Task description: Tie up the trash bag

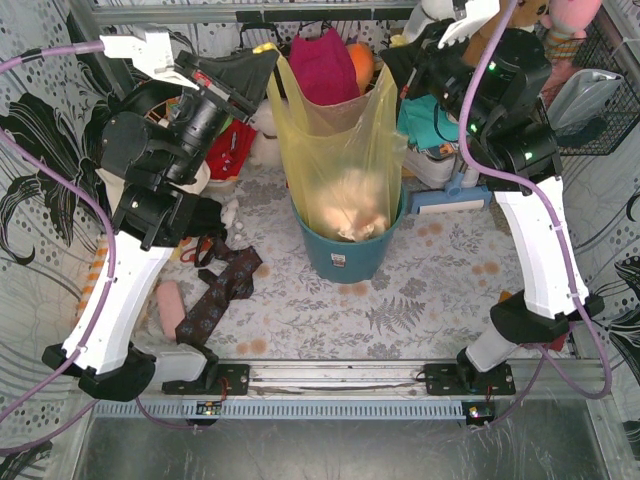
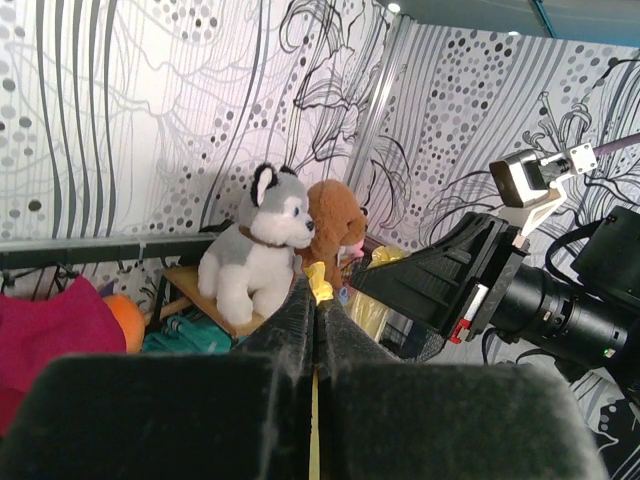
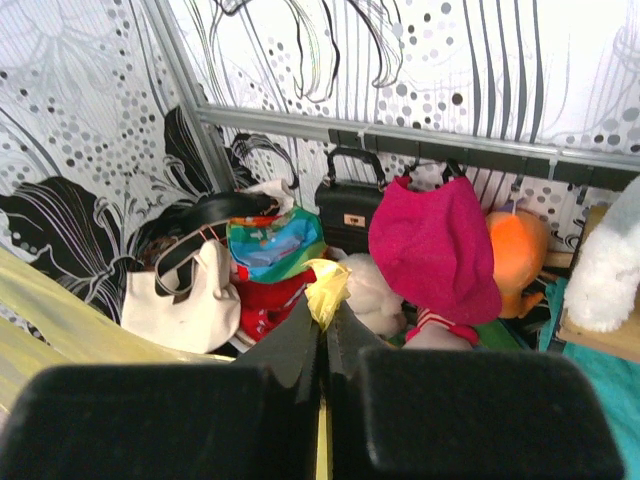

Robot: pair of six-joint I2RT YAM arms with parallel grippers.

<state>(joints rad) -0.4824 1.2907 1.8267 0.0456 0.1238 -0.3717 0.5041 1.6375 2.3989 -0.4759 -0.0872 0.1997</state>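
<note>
Trash bag (image 1: pixel 340 150): is stood in the teal bucket (image 1: pixel 345 262).
Left gripper (image 2: pixel 316 300): one top corner is pinched between its jaws.
Right gripper (image 3: pixel 325 310): the other top corner is pinched.

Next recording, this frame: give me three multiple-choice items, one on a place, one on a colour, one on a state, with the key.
1. Where does the trash bag stand?
A. flat on the table
B. in the teal bucket
C. hooked on the back rail

2. What colour is the cloth seen just behind the bag's mouth?
A. magenta
B. blue
C. white

3. How do the left gripper and right gripper stand?
A. both open
B. left shut, right open
C. both shut on the bag's top corners

Key:
1 B: the bag's lower part sits inside the bucket's rim.
2 A: it shows magenta above the bag's opening.
3 C: each wrist view shows closed fingers with yellow plastic pinched between them.
</note>
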